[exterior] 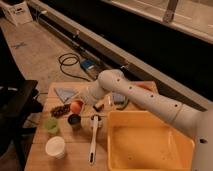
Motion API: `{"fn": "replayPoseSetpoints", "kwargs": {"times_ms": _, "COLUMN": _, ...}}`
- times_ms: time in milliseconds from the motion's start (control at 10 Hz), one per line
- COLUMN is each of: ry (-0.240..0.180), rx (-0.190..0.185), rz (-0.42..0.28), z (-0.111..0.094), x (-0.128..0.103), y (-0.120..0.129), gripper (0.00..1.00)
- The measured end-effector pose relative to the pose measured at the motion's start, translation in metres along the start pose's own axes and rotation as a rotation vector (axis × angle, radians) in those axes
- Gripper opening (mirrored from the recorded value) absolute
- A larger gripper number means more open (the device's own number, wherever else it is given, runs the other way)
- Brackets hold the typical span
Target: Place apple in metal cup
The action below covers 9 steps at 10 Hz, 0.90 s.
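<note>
The apple [75, 106] is small, round and orange-red. It hangs at the tip of my gripper [80, 104], just above and slightly behind the metal cup [74, 119]. The metal cup is small, dark and shiny and stands on the wooden table [75, 155], left of centre. My gripper reaches in from the right and is shut on the apple. The white arm [135, 97] crosses the table's far side.
A light green cup [51, 125] stands left of the metal cup, with a white cup [55, 147] in front. A dark brown item [60, 110] lies behind the green cup. A white long-handled utensil [93, 137], a big yellow bin [150, 145], a blue cloth [65, 92] and an orange-red bowl [145, 86] are also here.
</note>
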Motion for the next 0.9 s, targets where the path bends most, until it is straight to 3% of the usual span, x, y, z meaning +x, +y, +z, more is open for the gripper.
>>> {"fn": "replayPoseSetpoints", "kwargs": {"times_ms": 200, "ry": -0.041, "rx": -0.041, "rz": -0.001, "z": 0.004, "x": -0.012, "y": 0.010, "gripper": 0.05}}
{"fn": "replayPoseSetpoints", "kwargs": {"times_ms": 500, "ry": -0.096, "rx": -0.089, "rz": 0.000, "z": 0.021, "x": -0.021, "y": 0.020, "gripper": 0.35}}
{"fn": "replayPoseSetpoints", "kwargs": {"times_ms": 700, "ry": -0.116, "rx": -0.094, "rz": 0.007, "z": 0.029, "x": -0.018, "y": 0.023, "gripper": 0.55}}
{"fn": "replayPoseSetpoints", "kwargs": {"times_ms": 900, "ry": -0.120, "rx": -0.102, "rz": 0.021, "z": 0.039, "x": -0.013, "y": 0.024, "gripper": 0.63}}
